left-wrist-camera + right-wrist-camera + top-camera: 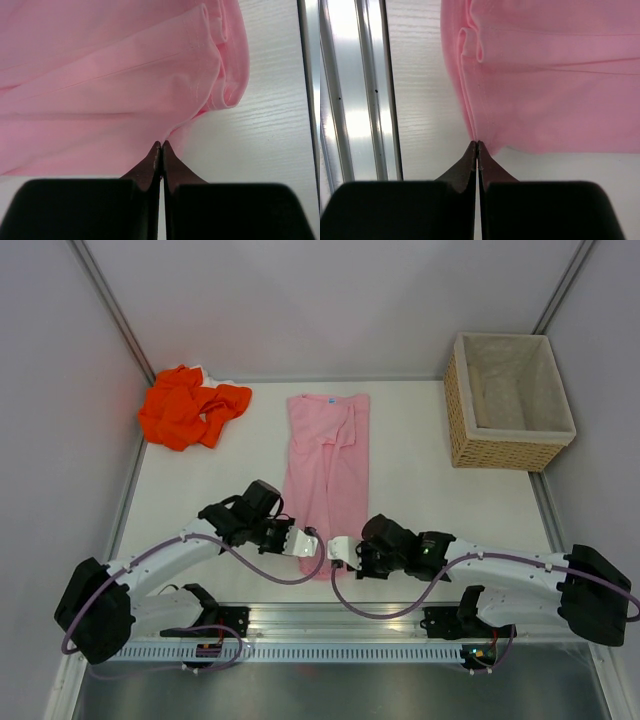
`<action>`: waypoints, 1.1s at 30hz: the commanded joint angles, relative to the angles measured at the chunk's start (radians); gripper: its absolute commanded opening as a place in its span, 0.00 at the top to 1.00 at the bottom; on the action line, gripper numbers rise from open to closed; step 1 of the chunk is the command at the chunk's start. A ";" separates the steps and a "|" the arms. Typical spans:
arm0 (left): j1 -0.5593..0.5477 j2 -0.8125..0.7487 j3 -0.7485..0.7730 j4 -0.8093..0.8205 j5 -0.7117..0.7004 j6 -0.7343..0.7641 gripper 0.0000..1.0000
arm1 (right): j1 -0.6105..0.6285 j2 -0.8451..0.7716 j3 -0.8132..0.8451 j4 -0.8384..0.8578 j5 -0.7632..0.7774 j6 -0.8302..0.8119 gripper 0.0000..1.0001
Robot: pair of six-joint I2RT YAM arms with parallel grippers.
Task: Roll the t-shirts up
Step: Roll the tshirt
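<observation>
The pale pink t-shirt (328,460) lies folded into a long narrow strip down the middle of the table, with its near end between my two grippers. My left gripper (308,543) is shut, its tips pinching the near left hem of the pink cloth (125,75). My right gripper (336,550) is shut, its tips pinching the near right corner of the pink cloth (545,75). The two grippers face each other, close together, low at the table. The bright orange t-shirt (190,407) lies crumpled at the back left, far from both grippers.
A woven wicker basket (500,452) with pale lining stands at the back right. Grey walls close in the table on both sides and at the back. A metal rail (350,100) runs along the near table edge, just on the near side of the grippers.
</observation>
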 commanded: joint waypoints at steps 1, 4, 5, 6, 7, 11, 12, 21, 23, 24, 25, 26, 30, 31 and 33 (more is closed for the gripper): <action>0.023 0.012 0.056 -0.036 0.070 -0.185 0.98 | -0.056 -0.033 0.042 0.020 -0.086 0.039 1.00; 0.084 0.031 0.079 -0.041 0.097 -0.252 0.98 | -0.125 -0.015 0.059 0.037 -0.129 0.066 1.00; 0.100 0.040 0.084 -0.039 0.103 -0.277 0.98 | -0.159 -0.006 0.067 0.042 -0.141 0.083 1.00; 0.113 0.049 0.095 -0.039 0.111 -0.293 0.98 | -0.174 0.007 0.070 0.048 -0.147 0.088 1.00; 0.142 0.055 0.098 -0.036 0.125 -0.310 0.98 | -0.186 0.036 0.073 0.057 -0.149 0.094 1.00; 0.204 0.090 0.098 0.001 0.125 -0.402 0.98 | -0.235 0.114 0.119 0.057 -0.140 0.125 1.00; 0.215 0.097 0.095 0.008 0.116 -0.411 0.98 | -0.246 0.126 0.124 0.063 -0.138 0.138 1.00; 0.258 0.144 0.064 0.162 0.015 -0.485 0.98 | -0.403 0.270 0.229 0.054 -0.186 0.220 1.00; 0.258 0.158 0.057 0.197 -0.027 -0.503 0.98 | -0.416 0.290 0.245 0.033 -0.195 0.215 1.00; 0.258 0.161 0.049 0.215 -0.051 -0.514 0.98 | -0.426 0.309 0.257 0.024 -0.197 0.214 1.00; 0.258 0.163 0.034 0.229 -0.073 -0.512 0.98 | -0.432 0.321 0.263 0.013 -0.198 0.218 1.00; 0.259 0.167 0.026 0.257 -0.109 -0.508 0.98 | -0.440 0.339 0.268 0.005 -0.200 0.226 1.00; 0.259 0.180 0.001 0.303 -0.151 -0.496 0.98 | -0.490 0.376 0.282 0.013 -0.224 0.249 1.00; 0.259 0.183 0.001 0.311 -0.151 -0.497 0.98 | -0.495 0.382 0.283 0.017 -0.227 0.258 1.00; 0.259 0.192 0.003 0.324 -0.150 -0.497 0.98 | -0.501 0.402 0.292 0.031 -0.226 0.267 1.00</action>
